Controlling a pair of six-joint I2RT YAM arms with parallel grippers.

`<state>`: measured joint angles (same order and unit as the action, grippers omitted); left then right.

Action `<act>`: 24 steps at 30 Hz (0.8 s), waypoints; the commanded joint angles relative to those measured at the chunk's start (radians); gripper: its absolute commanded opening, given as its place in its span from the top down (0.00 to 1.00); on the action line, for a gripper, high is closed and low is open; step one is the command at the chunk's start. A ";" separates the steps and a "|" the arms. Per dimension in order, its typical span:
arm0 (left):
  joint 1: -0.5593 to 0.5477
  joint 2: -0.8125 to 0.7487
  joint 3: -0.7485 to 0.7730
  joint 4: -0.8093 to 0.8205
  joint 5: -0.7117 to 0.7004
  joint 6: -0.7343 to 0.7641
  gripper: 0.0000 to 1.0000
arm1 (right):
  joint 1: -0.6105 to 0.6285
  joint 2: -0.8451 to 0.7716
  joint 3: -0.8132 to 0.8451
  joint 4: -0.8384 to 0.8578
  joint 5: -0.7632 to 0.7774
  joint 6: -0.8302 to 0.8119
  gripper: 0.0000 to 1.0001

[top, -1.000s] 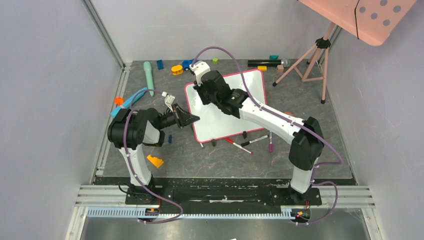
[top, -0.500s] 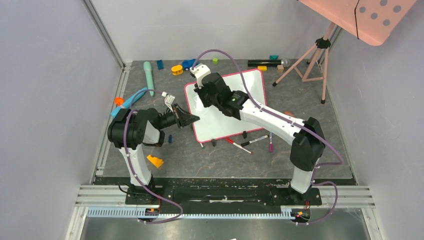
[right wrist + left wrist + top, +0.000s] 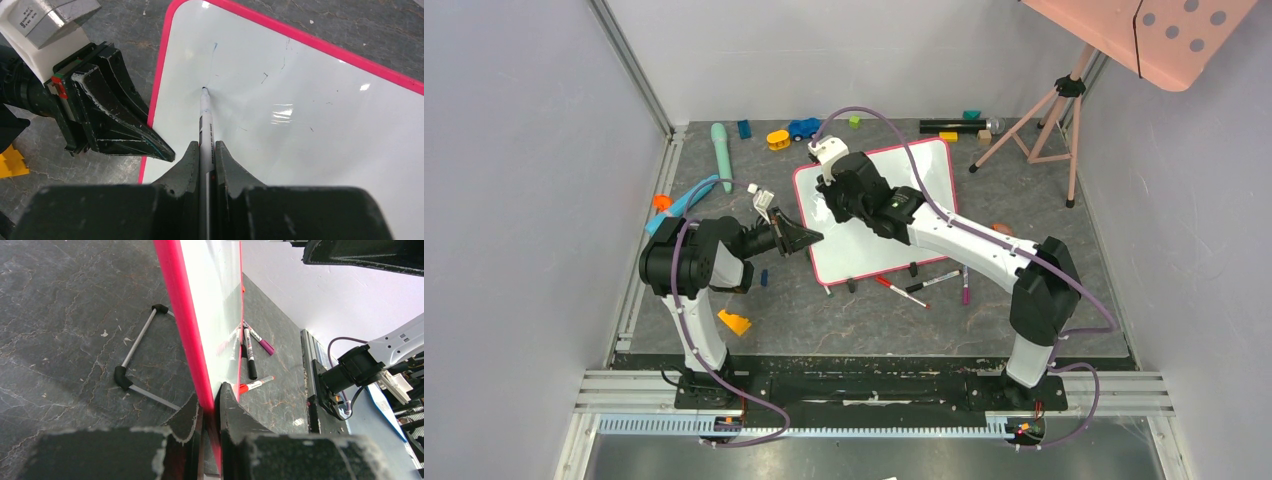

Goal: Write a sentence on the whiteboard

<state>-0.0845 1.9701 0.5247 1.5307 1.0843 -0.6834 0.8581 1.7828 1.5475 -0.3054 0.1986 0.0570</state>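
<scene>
The whiteboard (image 3: 924, 172), white with a pink frame, lies tilted on the table, and my left gripper (image 3: 810, 237) is shut on its left edge. In the left wrist view the pink frame (image 3: 181, 315) runs between the fingers of the left gripper (image 3: 212, 401). My right gripper (image 3: 205, 148) is shut on a white marker (image 3: 206, 117), whose tip touches the whiteboard (image 3: 310, 120) near its upper left. Of the sentence, only a few thin faint strokes (image 3: 214, 56) show, no readable words. From above, the right gripper (image 3: 832, 200) hides the tip.
A red marker (image 3: 902, 292), a black one (image 3: 932, 281) and a purple one (image 3: 965, 284) lie by the board's near edge, beside its black clip feet (image 3: 851, 285). Small toys line the back, with a pink tripod (image 3: 1049, 110) at right and an orange wedge (image 3: 734, 322) near the left arm.
The right arm with the marker has shifted slightly toward the near edge over the board's upper left. The left gripper keeps its hold on the edge unmoved.
</scene>
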 commanded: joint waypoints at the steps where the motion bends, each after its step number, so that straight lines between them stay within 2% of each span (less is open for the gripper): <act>1: 0.005 0.070 -0.023 0.026 -0.041 0.272 0.96 | -0.005 -0.022 0.007 -0.001 0.006 0.013 1.00; 24: 0.006 0.068 -0.022 0.026 -0.037 0.274 0.96 | -0.023 0.078 0.186 -0.038 0.065 -0.003 1.00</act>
<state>-0.0845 1.9701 0.5247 1.5311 1.0855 -0.6834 0.8539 1.8362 1.6707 -0.3588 0.2260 0.0601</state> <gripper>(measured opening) 0.142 0.112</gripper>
